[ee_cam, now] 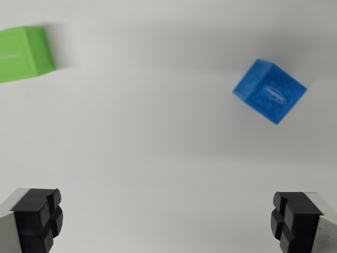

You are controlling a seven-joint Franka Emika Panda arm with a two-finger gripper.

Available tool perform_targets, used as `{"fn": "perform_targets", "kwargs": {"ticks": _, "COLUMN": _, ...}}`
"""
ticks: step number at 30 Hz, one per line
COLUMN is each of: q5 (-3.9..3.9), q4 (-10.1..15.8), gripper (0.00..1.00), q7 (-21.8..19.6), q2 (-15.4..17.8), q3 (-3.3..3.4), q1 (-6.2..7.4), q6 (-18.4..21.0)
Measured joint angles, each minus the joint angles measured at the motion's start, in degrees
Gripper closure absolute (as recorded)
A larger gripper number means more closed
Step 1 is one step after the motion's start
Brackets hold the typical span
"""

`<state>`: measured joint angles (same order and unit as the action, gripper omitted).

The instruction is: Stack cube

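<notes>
**A:** Which step are we looking at?

**B:** The very start, I'd say. The fingers (pixel 168 221) are standing wide apart with nothing between them, one black pad (pixel 37 219) at the wrist view's left bottom corner and the other at the right bottom corner. Neither cube is being touched.

**A:** Where are the cubes sitting?

**B:** Both are resting on the pale worktop (pixel 158 147), ahead of the fingers and well apart from each other. The blue cube (pixel 269 90) is lying beyond the right-hand pad, turned so one corner is pointing back toward it. The green cube (pixel 23 54) is sitting far off beyond the left-hand pad, partly cut off by the frame edge and looking slightly blurred.

**A:** So nothing is stacked?

**B:** Not yet. I'm judging this as the approach before a first pick.

**A:** What is the next move asking for?

**B:** Choosing a cube, probably the blue one since it is fully in view, then bringing the fingers forward until it is lying midway between the pads. The wrist is likely needing a twist too, so the pads are meeting flat faces rather than corners.
</notes>
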<state>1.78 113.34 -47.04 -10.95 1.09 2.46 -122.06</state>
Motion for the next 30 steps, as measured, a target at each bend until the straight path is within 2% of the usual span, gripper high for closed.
{"fn": "perform_targets", "kwargs": {"ticks": 30, "q5": -0.04, "q4": -0.5, "gripper": 0.0, "q7": -2.1, "q2": -7.5, "q3": -2.64, "q1": 4.33, "q6": -7.7}}
